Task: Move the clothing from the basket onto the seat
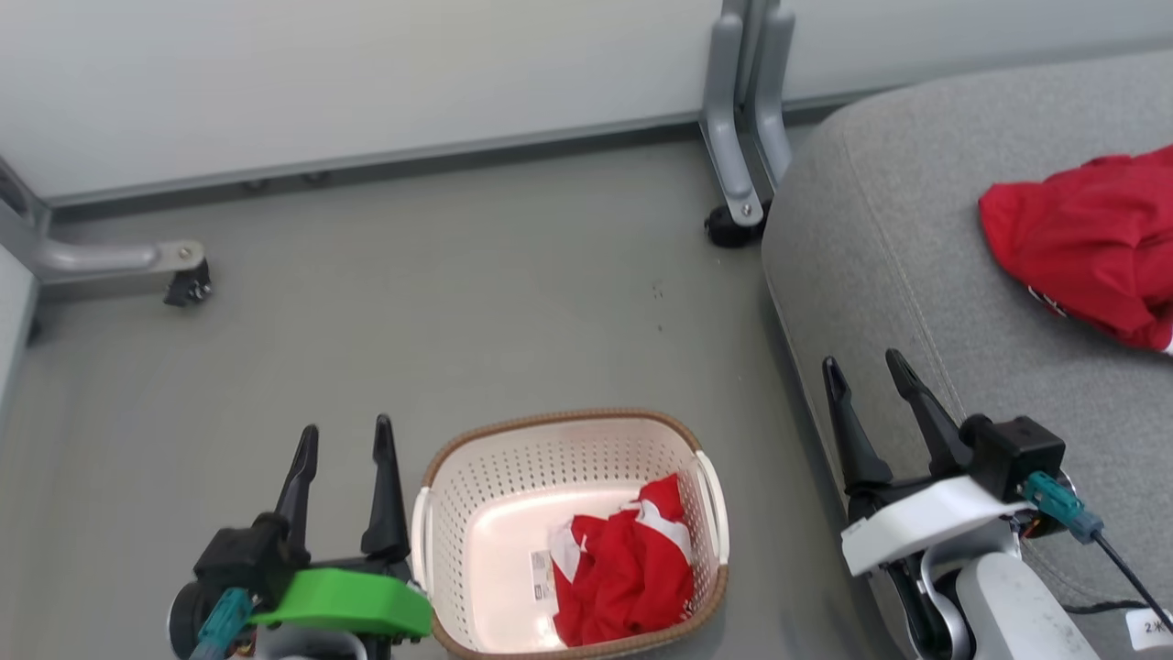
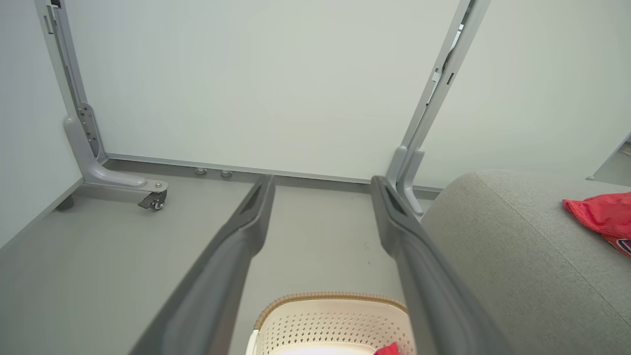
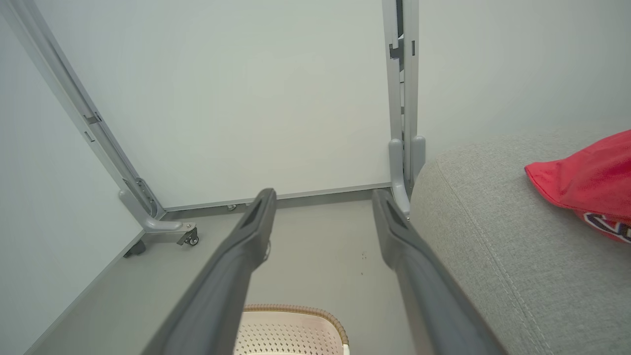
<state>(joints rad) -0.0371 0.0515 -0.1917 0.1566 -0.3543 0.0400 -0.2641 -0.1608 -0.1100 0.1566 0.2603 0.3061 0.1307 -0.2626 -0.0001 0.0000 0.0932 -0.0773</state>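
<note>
The cream basket [image 1: 458, 486] with a brown rim stands on the floor at the bottom centre. A crumpled red garment with white trim [image 1: 623, 568] lies in its right half. The other red garment [image 1: 1090, 243], with lettering at its edge, rests on the grey seat [image 1: 916, 266] at the right. My left gripper [image 1: 345, 438] hangs open just left of the basket, empty. My right gripper [image 1: 866, 364] is open and empty over the seat's left edge. The left wrist view shows the basket rim [image 2: 325, 298] between my fingers and the seat [image 2: 517, 256]. The right wrist view shows the seat [image 3: 483, 222] and the jersey [image 3: 586, 177].
A pale partition wall [image 1: 367, 73] runs along the back. Its grey metal feet with castors stand at the left [image 1: 188, 275] and beside the seat [image 1: 733, 215]. Grey floor [image 1: 458, 302] stretches between the wall and the basket.
</note>
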